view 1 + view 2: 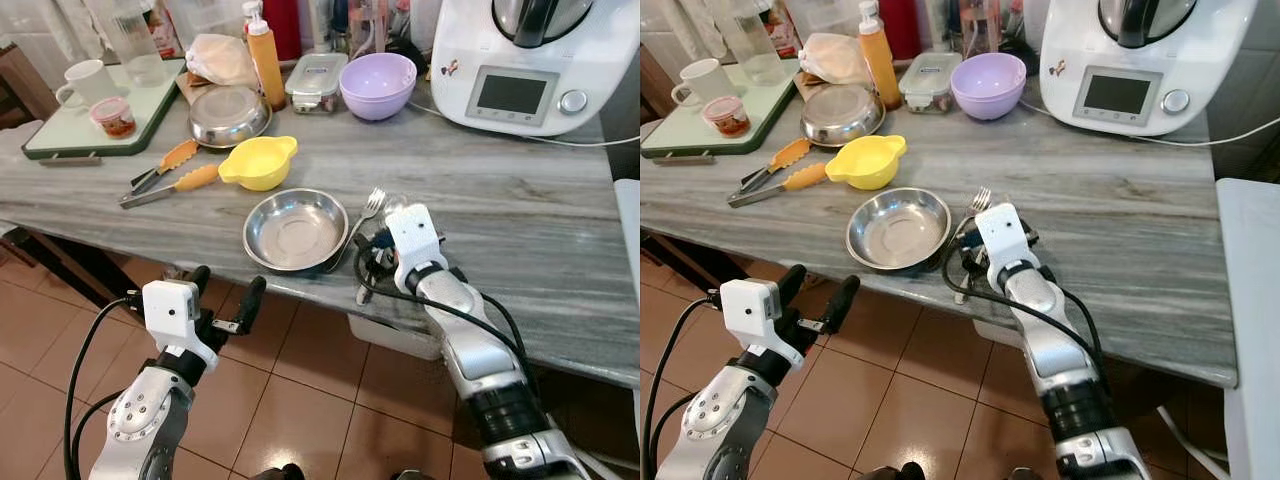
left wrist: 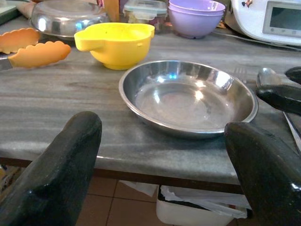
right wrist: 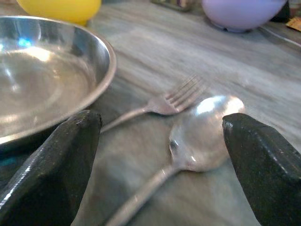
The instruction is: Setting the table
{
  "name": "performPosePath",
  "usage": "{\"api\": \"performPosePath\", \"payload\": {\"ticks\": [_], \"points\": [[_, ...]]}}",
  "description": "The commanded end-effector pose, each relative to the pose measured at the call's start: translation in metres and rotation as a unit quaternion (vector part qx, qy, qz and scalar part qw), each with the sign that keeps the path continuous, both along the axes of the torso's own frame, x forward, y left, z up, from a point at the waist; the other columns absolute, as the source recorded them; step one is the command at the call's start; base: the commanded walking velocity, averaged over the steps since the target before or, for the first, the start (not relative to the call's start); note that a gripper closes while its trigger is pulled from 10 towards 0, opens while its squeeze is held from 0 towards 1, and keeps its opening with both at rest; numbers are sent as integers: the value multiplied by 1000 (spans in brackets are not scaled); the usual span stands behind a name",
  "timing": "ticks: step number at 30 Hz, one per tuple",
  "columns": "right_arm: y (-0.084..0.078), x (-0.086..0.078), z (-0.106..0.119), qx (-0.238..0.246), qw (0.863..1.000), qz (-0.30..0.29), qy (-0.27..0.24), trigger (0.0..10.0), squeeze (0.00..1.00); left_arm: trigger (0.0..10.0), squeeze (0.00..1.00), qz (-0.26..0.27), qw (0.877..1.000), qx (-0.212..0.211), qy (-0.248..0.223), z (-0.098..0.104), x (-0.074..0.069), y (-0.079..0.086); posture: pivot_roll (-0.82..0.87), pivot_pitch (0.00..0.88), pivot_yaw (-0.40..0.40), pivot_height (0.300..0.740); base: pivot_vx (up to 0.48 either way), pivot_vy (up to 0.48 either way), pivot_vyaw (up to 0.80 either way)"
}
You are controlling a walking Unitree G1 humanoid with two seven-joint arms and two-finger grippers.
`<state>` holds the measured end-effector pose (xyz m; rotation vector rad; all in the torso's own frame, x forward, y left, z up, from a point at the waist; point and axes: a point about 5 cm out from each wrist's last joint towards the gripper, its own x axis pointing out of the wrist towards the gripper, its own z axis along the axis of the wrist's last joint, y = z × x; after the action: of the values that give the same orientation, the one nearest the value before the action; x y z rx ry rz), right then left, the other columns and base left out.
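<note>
Here, shiny spoon point(image 3: 202, 134) beside fork point(image 3: 162, 102), perhaps touching, right tool point(image 3: 160, 155) wide above them.

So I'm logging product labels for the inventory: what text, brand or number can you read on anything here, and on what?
None can be read.
Kitchen machine: its screen is blank, and the small sticker on it is too small to read.
Orange bottle: no legible label.
Small jar on the tray: print too blurred to read.
</note>
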<state>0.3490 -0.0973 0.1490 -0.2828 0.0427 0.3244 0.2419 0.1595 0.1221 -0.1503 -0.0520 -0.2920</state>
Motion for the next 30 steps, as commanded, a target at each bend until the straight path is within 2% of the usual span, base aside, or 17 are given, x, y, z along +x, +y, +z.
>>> {"api": "performPosePath", "payload": {"ticks": [1, 16, 24, 30], "points": [[12, 1, 2, -1, 1000, 16, -6, 10000, 545, 10000, 0, -2, 1000, 9, 1, 1, -2, 2, -108, 178, 147, 740, 0, 0, 0], [33, 11, 1, -4, 999, 46, -4, 10000, 541, 10000, 0, -21, 1000, 11, 17, -4, -11, 2, -83, 187, 139, 740, 0, 0, 0], [27, 14, -2, -14, 999, 36, 6, 10000, 537, 10000, 0, -25, 999, 9, 19, -4, -11, 1, -84, 188, 143, 740, 0, 0, 0], [21, 13, -13, -22, 999, 30, 27, 10000, 533, 10000, 0, -35, 999, 8, 22, -5, -10, -1, -92, 187, 149, 740, 0, 0, 0]]}}
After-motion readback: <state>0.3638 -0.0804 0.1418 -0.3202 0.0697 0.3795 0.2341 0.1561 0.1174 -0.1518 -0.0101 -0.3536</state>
